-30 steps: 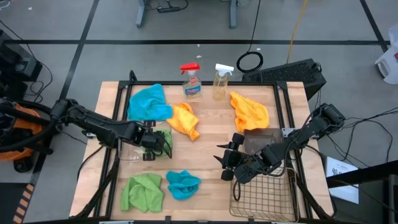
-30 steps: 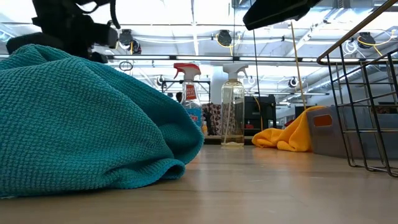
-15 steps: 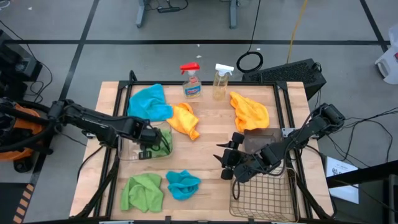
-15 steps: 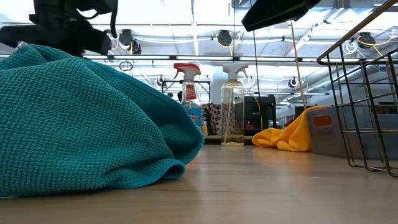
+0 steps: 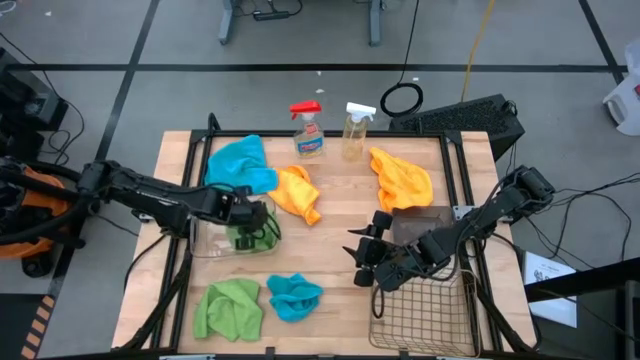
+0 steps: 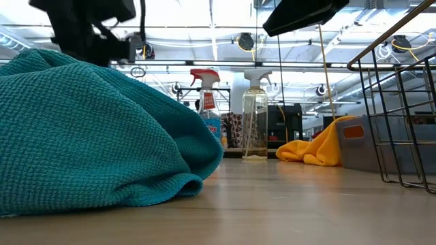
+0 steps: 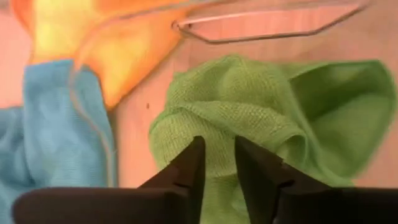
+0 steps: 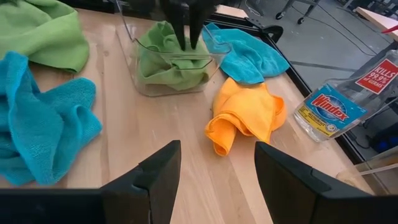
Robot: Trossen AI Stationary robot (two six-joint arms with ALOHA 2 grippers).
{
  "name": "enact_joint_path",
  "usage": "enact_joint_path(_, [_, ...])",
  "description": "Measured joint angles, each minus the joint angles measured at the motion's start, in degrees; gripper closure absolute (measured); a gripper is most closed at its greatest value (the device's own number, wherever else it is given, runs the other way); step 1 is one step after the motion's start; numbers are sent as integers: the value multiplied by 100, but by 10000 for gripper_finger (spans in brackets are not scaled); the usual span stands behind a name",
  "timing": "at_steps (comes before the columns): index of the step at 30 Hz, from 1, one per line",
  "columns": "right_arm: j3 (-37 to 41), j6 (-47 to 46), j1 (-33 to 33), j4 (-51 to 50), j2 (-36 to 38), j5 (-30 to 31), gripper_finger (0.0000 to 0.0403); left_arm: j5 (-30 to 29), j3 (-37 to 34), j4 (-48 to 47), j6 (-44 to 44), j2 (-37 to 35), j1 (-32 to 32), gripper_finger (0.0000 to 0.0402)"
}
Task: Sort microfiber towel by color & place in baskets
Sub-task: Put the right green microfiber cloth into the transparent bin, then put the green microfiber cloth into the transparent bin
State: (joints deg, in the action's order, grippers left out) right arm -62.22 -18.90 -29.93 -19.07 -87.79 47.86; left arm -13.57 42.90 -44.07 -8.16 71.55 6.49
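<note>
The left gripper (image 5: 243, 222) is reaching into the clear tub (image 5: 205, 244) at nine o'clock from table centre, its fingers (image 7: 186, 174) nearly closed, closing on a green towel (image 7: 249, 118) lying inside. The right gripper (image 5: 365, 262) is waiting half open and empty at four o'clock, beside the wire basket (image 5: 420, 315).

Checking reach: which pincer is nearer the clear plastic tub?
Left. The left pincer is over the clear plastic tub, at the green cloth inside; the right pincer hovers apart, beside the brass wire-mesh basket.
</note>
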Motion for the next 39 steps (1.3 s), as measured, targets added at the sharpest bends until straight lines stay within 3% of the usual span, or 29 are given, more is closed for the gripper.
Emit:
enact_joint_path(7, [0, 4, 2, -3, 0, -1, 206, 135, -430, 764, 150, 481, -246, 380])
enact_joint_path(11, [0, -2, 0, -11, 0, -3, 206, 220, -440, 741, 150, 575, -238, 397])
enact_joint_path(29, [0, -11, 0, -12, 0, -20, 206, 287, 552, -674, -523, -381, 45, 343])
enact_joint_path(39, [0, -13, 0, -48, 0, -20, 206, 693, 874, -763, -1762, -661, 1517, 341])
